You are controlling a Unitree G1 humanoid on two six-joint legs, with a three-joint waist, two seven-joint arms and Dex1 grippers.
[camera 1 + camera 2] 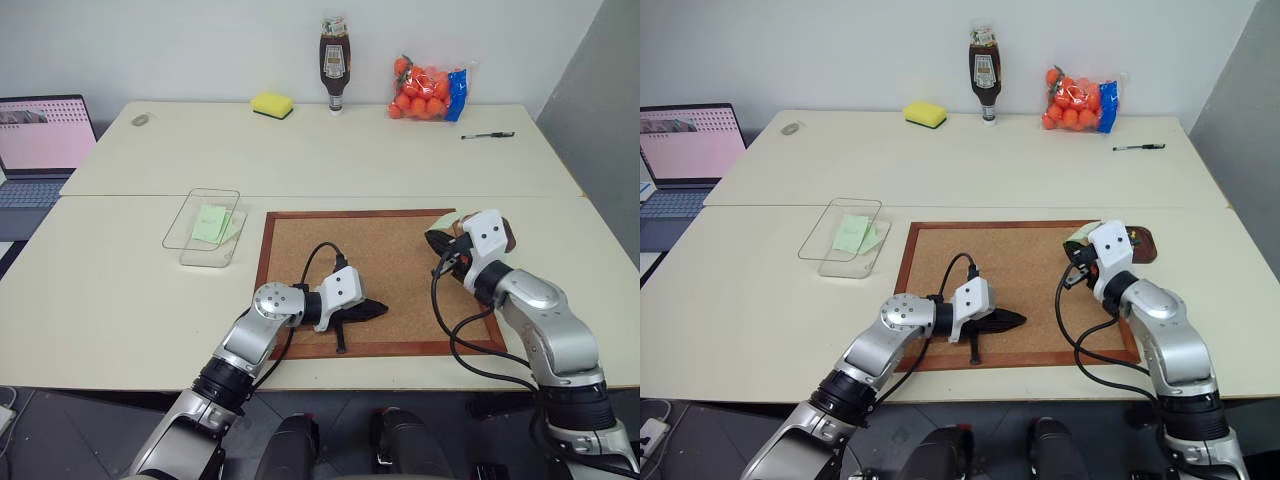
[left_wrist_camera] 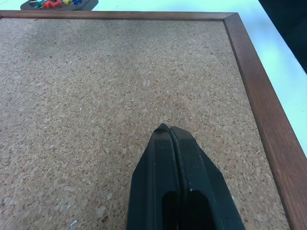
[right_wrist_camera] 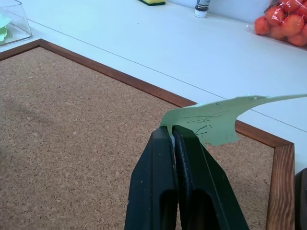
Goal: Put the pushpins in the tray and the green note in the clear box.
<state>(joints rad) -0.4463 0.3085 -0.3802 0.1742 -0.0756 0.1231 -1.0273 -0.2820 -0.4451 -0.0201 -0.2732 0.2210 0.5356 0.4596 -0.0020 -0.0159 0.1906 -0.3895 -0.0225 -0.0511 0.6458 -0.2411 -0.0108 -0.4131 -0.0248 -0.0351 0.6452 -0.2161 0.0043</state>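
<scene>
White tabletop (image 1: 120,260) is carrying a cork board (image 1: 390,260). Left hand (image 1: 378,309), fingers pressed together and empty, is resting over it. Right hand (image 3: 171,132) is pinching a green note (image 3: 216,117) by one corner above the board's right end, near the tray (image 1: 1145,243). Thin and floppy, the note is trailing sideways, probably tearing easily.

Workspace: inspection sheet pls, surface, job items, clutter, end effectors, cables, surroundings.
Surface: pale table with a cork board on it.
Job's things: green note pinched in right end effector; more green notes already in clear box; pushpins in tray.
Clutter: yellow sponge, sauce bottle, bag of oranges, pen.
End effectors: left end effector shut, empty, over the cork; right shut on note.
Cables: black cables at both wrists.
Surroundings: laptop, white wall.
</scene>
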